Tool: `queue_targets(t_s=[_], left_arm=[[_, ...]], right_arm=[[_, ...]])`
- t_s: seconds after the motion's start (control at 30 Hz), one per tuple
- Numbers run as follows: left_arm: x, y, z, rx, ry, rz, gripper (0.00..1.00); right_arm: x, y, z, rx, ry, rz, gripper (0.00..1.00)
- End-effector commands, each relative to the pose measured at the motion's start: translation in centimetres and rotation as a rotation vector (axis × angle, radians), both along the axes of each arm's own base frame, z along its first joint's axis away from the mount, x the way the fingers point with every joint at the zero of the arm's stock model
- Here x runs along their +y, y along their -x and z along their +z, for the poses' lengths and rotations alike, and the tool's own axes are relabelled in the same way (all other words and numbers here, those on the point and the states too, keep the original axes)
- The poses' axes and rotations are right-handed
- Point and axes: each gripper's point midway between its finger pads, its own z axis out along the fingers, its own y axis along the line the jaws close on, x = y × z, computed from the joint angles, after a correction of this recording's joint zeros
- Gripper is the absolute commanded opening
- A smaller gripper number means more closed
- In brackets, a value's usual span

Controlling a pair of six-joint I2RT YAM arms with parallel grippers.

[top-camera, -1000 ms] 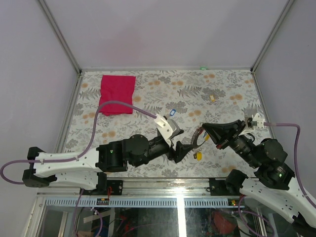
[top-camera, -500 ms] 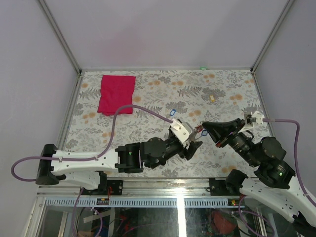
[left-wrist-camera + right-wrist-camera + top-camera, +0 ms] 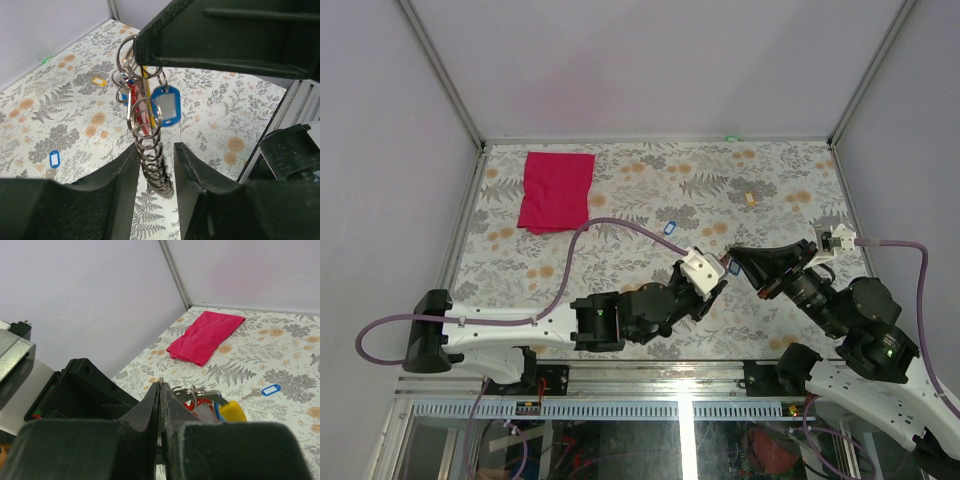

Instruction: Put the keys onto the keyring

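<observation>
Above the near-centre tabletop (image 3: 620, 190), between the two arms, I see the keyring (image 3: 159, 175) held in the air. R fingers (image 3: 159, 390) are pressed together and clamped on its top loops, w/ the rest hanging below as a coil of silver rings. L fingers (image 3: 127, 175) are apart, one on each side of that hanging coil. From the L wrist cam I can't tell if either touches it.

Keys (image 3: 166, 106) already hang on the bunch. A blue oval tag faces the L wrist cam, a red tag (image 3: 136, 102) sits just behind the rings, and a yellow tag (image 3: 231, 411) shows in the R wrist cam just beside the loops.

One loose key (image 3: 269, 389) w/ a blue tag lies flat on the tabletop, beyond the arms and well apart from the bunch.

Far-left corner: a red cloth (image 3: 205, 336) lies folded, well apart from everything else.
</observation>
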Motion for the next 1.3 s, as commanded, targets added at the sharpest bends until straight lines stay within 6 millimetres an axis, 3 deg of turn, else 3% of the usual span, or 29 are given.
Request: queue_targets(t_s=[0.0,0.27,0.37,0.67,0.87,1.07,1.27], left_arm=[[-0.1,0.0,2.3,0.016,0.114,0.013,0.29],[0.8,-0.3,2.6,0.031,0.154,0.036,0.04],[1.0,-0.3,2.8,0.039,0.165,0.034,0.0],[2.2,0.1,2.8,0.179,0.258,-0.128,0.0],[3.8,-0.6,1.9,0.339,0.325,-0.208,0.0],[5.7,-3.3,-0.3,0.562,0.4,-0.187,0.0],[9.9,-7.9,-4.2,0.761,0.527,-0.017,0.0]], right_arm=[[-1.1,1.2,5.0,-0.087,-0.121,0.011,0.0],[-1.0,1.3,5.1,-0.088,-0.126,0.023,0.0],[-0.9,1.4,5.1,-0.092,-0.123,0.026,0.0],[-2.2,0.8,4.6,-0.105,-0.049,-0.042,0.44],[-3.9,-0.1,3.7,-0.114,0.045,-0.136,0.57],[-4.7,-0.5,2.4,-0.089,0.068,-0.184,0.59],[-4.6,-0.6,1.3,-0.058,0.082,-0.182,0.59]])
